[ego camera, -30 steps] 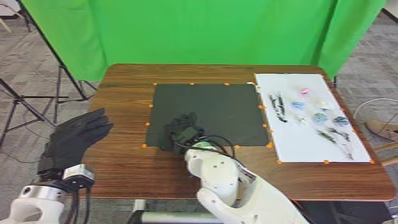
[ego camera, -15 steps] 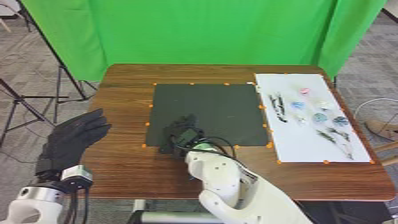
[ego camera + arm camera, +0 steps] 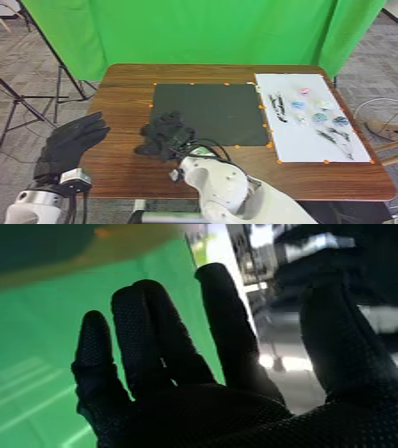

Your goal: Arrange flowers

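In the head view the flowers lie loose on a white sheet point(image 3: 302, 135): a pink bloom point(image 3: 305, 92), blue blooms point(image 3: 340, 121), a pale green one point(image 3: 320, 117), and dark stems point(image 3: 279, 107). A black mat point(image 3: 209, 97) lies left of the sheet. Over the mat's lower left corner is my right hand point(image 3: 167, 135), open and apart from the flowers. My left hand point(image 3: 73, 142) is open at the table's left edge and holds nothing. In the right wrist view my right hand point(image 3: 204, 409) has its fingers extended, with nothing in its grasp.
The brown wooden table point(image 3: 124, 175) has orange markers around the mat and sheet. A green curtain point(image 3: 213, 30) hangs behind the table, and a dark stand point(image 3: 62, 80) rises on the floor beyond its left side.
My right hand has shifted left and turned, its fingers and thumb now spread toward the mat's left edge. The left hand has barely moved. The flowers lie as before.
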You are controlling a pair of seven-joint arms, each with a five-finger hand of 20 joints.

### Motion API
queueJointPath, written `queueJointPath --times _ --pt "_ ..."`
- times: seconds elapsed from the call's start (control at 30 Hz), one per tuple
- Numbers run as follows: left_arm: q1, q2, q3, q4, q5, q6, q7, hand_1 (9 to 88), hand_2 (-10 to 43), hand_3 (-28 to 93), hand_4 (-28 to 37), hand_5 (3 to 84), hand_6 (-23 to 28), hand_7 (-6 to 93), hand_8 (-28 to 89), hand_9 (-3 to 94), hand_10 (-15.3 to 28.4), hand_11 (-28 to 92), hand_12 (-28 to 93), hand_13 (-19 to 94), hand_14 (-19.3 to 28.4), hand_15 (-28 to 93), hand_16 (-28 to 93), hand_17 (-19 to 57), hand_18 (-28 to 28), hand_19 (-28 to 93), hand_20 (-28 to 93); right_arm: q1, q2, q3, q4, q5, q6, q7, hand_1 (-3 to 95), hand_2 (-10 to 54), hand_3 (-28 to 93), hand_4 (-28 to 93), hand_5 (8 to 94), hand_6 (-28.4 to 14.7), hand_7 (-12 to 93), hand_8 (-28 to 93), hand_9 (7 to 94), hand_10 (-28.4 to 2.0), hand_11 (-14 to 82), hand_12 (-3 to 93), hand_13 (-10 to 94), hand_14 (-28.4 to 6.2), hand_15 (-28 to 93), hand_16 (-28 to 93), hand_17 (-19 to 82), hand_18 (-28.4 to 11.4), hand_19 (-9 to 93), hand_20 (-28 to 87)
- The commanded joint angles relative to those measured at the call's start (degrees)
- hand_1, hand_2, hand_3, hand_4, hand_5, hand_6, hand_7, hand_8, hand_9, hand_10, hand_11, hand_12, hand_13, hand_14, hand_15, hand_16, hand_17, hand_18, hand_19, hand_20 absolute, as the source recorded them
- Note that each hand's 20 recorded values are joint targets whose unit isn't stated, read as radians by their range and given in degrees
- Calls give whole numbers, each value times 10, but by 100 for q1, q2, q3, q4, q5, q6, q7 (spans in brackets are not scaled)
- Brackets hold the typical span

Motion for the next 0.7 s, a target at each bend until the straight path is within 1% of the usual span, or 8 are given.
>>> queueJointPath --times 0.03,0.17,0.27,0.33,0.37,0.4,0.53,0.7 --pt "552 14 -176 -170 -153 251 349 268 50 820 -137 452 133 123 -81 370 217 327 87 259 276 549 -113 -96 213 570 119 384 1323 933 -392 445 575 568 145 74 819 -211 537 -49 149 -119 426 -284 300 236 239 -284 753 152 24 -284 593 505" --pt "626 64 -181 -189 -218 323 530 267 50 821 -138 452 133 123 -81 370 217 327 86 260 276 549 -113 -96 214 570 119 -177 1985 1921 -448 689 679 998 181 51 823 -214 561 -98 145 -110 474 -284 420 234 364 -284 807 159 92 -284 641 512" --pt "755 72 -224 -225 -246 360 621 266 50 822 -139 452 133 123 -81 370 217 327 86 259 277 549 -113 -96 214 569 119 -766 2232 2771 -418 850 546 1233 202 40 820 -215 599 -123 138 -107 512 -279 449 221 413 -280 814 156 147 -284 692 497" --pt "732 50 -214 -215 -240 341 610 266 49 822 -139 452 133 123 -81 370 217 326 86 259 277 550 -113 -97 214 569 119 -1232 2409 3284 -427 820 593 1417 214 36 817 -216 621 -131 142 -105 533 -271 451 213 435 -264 810 158 172 -284 734 450" --pt "749 72 -203 -225 -257 373 666 266 49 822 -139 452 133 123 -81 370 217 326 86 259 277 550 -113 -97 214 569 119 -1424 2490 3495 -399 787 619 1467 220 33 815 -217 635 -134 141 -106 545 -266 449 213 445 -258 808 160 182 -284 747 440" --pt "746 59 -214 -234 -231 349 631 266 49 822 -139 452 133 123 -81 370 217 327 86 259 276 550 -113 -97 214 569 119 -1696 2551 3770 -436 841 559 1560 224 30 816 -217 644 -135 143 -105 551 -264 447 213 451 -255 807 162 189 -284 754 435" --pt "766 61 -229 -253 -230 363 632 267 49 821 -139 452 134 123 -81 370 218 327 86 259 277 550 -113 -97 214 569 119 -2473 2680 4550 -407 887 591 1884 238 23 816 -219 673 -135 145 -105 583 -255 444 214 472 -243 800 172 207 -284 773 419" --pt "828 52 -253 -288 -225 382 643 267 49 822 -138 451 133 123 -81 370 217 327 86 259 276 550 -113 -96 214 569 120 -2956 2650 5095 -237 886 606 2060 246 21 812 -222 684 -131 150 -103 596 -252 442 215 484 -236 796 180 218 -284 785 407"
